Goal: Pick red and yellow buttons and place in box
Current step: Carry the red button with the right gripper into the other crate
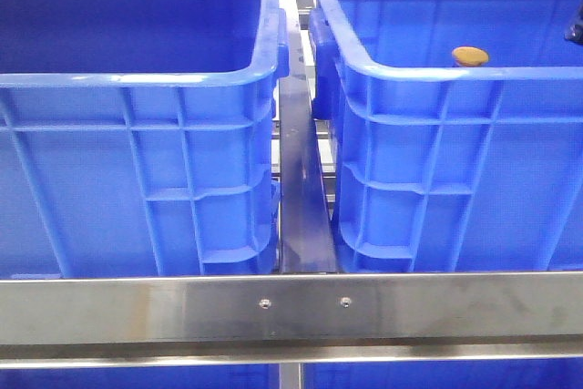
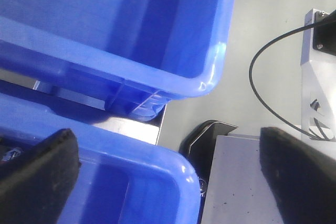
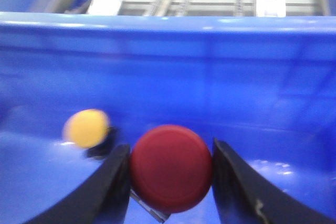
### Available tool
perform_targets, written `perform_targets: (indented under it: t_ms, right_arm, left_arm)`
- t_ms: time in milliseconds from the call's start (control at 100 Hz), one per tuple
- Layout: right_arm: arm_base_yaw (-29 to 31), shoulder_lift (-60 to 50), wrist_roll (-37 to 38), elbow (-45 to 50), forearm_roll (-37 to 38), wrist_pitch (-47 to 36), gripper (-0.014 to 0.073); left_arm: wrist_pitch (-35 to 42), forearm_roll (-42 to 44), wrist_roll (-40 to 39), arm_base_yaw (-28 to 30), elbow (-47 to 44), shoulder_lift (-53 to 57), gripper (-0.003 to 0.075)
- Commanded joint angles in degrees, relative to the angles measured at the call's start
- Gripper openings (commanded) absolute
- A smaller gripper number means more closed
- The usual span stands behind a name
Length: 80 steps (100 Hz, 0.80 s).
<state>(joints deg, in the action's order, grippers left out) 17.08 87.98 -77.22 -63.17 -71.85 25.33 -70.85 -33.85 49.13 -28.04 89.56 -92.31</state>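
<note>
1. Two large blue crates stand side by side in the front view: the left crate [image 1: 137, 134] and the right crate [image 1: 437, 161], each with ribbed outer walls and a thick rolled rim.
2. A steel rail [image 1: 291, 312] runs across in front of both crates, and a narrower metal bar [image 1: 301, 207] lies in the gap between them.
3. The left gripper [image 2: 168, 182] hangs over a crate corner and the grey surface beside it; its two dark fingers [image 2: 37, 177] are spread wide apart with nothing between them. A black cable [image 2: 273, 51] loops nearby.
4. The right gripper [image 3: 170, 174] is down inside the right crate, seen mostly in its wrist view. Its fingers [image 3: 107, 182] are closed against both sides of the red button [image 3: 170, 167], which sits between them.
5. The yellow button [image 3: 85, 128], blurred in the wrist view, lies on the crate floor just beside the red one. In the front view it shows just above the right crate's near rim.
</note>
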Motion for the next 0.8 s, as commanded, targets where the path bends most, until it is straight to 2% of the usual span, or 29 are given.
perform_targets:
  t_ms: [0, 190, 450, 790]
  right_arm:
    - [0.3, 0.6, -1.2, -3.6, -2.1, -1.1, 0.0232]
    - [-1.4, 6.4, -1.2, -6.0, -2.4, -1.2, 0.0232]
    - [-5.4, 12.9, -2.5, -10.4, -2.4, -5.4, 0.0232]
    - [-5.4, 15.8, -2.5, -12.4, -2.5, -7.8, 0.0232]
  left_arm:
    - [-1.8, -2.9, -0.6, 0.0, 1.8, 2.2, 0.0651]
    - [-1.8, -3.2, -0.6, 0.0, 1.8, 2.1, 0.0652]
    - [-1.8, -3.2, -0.6, 0.0, 1.8, 2.1, 0.0651]
    - [-1.8, -3.2, -0.7, 0.0, 1.8, 2.1, 0.0651]
